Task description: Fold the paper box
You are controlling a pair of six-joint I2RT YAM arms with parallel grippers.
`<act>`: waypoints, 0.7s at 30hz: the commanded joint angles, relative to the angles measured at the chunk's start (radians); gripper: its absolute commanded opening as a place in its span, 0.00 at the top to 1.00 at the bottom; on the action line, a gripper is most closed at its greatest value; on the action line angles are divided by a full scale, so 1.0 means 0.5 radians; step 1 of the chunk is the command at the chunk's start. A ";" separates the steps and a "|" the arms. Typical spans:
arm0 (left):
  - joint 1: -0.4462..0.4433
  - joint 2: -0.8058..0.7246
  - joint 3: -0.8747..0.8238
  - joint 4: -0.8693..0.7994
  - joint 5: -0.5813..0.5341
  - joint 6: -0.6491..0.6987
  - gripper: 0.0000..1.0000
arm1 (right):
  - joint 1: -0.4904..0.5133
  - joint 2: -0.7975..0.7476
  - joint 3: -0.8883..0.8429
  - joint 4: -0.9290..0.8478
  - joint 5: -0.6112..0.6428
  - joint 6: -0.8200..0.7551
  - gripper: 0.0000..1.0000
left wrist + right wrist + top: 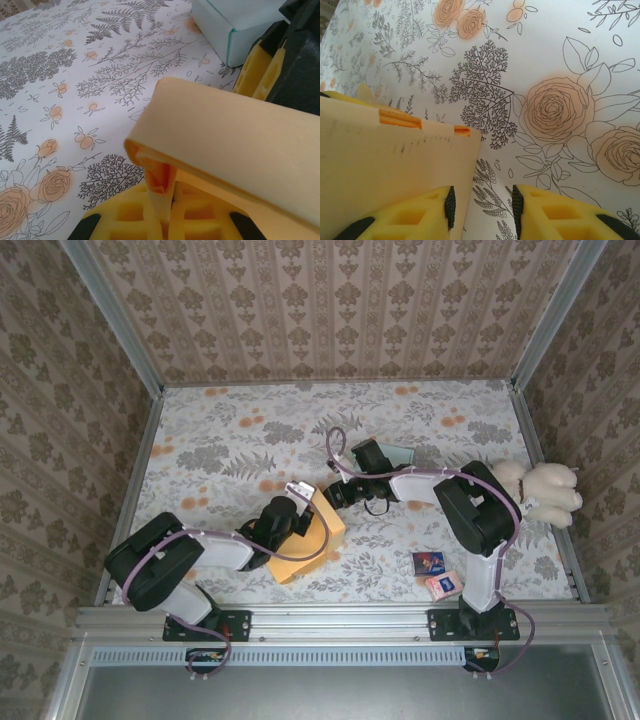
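The far half and left side of the tabletop (230, 430) lie bare, giving wide room to pass up to the patterned walls (330, 310) that close in three sides. The middle is crowded: the paper box (315, 540) stands there with the left gripper (165, 215) pinched onto its flap and the right gripper (482, 205) just beside its far wall, bare cloth showing between its parted fingers. A teal box (402, 454) sits close behind the right wrist. A plush toy (545, 490) blocks the right edge, and two small packets (436, 575) lie near the right base.
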 commanded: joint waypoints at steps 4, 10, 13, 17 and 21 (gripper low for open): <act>-0.138 0.143 0.157 -0.161 0.451 0.102 1.00 | 0.107 0.035 -0.034 0.151 -0.319 -0.080 0.63; -0.197 0.174 0.185 -0.210 0.547 0.184 1.00 | 0.041 -0.041 -0.128 0.273 -0.169 0.081 0.64; -0.196 0.152 0.174 -0.233 0.565 0.241 1.00 | 0.005 -0.096 -0.213 0.395 -0.179 0.156 0.65; -0.198 0.129 0.332 -0.580 0.565 0.327 1.00 | -0.003 -0.176 -0.295 0.400 -0.012 0.249 0.63; -0.202 0.076 0.411 -0.754 0.522 0.356 1.00 | -0.102 -0.352 -0.489 0.484 0.279 0.435 0.61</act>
